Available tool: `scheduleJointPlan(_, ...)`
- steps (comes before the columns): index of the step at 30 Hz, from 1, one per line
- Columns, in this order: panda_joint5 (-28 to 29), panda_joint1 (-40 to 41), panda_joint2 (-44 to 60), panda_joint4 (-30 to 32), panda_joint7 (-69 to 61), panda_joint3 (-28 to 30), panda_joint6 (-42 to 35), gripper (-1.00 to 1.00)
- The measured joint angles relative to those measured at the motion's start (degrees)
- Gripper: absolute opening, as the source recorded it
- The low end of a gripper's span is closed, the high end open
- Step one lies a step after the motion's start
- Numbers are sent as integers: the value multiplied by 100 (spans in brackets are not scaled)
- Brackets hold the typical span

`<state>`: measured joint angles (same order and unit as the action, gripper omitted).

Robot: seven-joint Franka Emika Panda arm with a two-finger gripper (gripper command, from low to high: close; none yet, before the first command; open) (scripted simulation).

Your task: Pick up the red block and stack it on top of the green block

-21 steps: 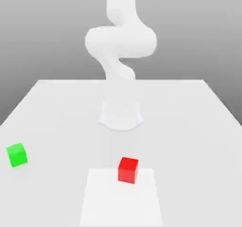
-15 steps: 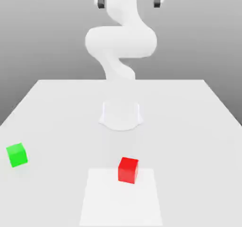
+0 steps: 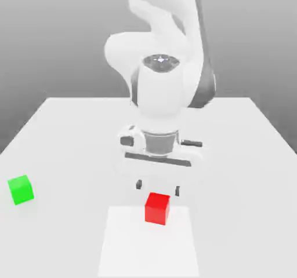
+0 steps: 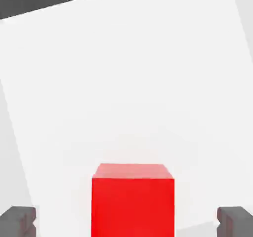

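The hand hangs spread just behind the red block at lower centre — probably light, stiff and glossy, so grip its flat opposite sides. The green block sits far left on the worktop.

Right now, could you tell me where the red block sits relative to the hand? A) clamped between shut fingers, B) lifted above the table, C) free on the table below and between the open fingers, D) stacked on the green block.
C: the red block rests on the table with the hand open just above it, fingers apart on either side; the green block sits far off at the exterior view's left.
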<state>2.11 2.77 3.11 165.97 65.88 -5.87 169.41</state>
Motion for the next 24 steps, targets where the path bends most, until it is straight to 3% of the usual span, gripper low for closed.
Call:
scheduleJointPlan(3,245,-241,639,-68,171,302,542,0)
scheduleJointPlan(4,279,-301,749,-80,195,371,637,-100)
scheduleJointPlan(11,298,-298,728,-78,215,368,626,-100)
scheduleJointPlan(18,-244,-288,-568,103,-167,199,-483,-100)
scheduleJointPlan(24,-342,665,-765,-292,428,948,-1069,-100)
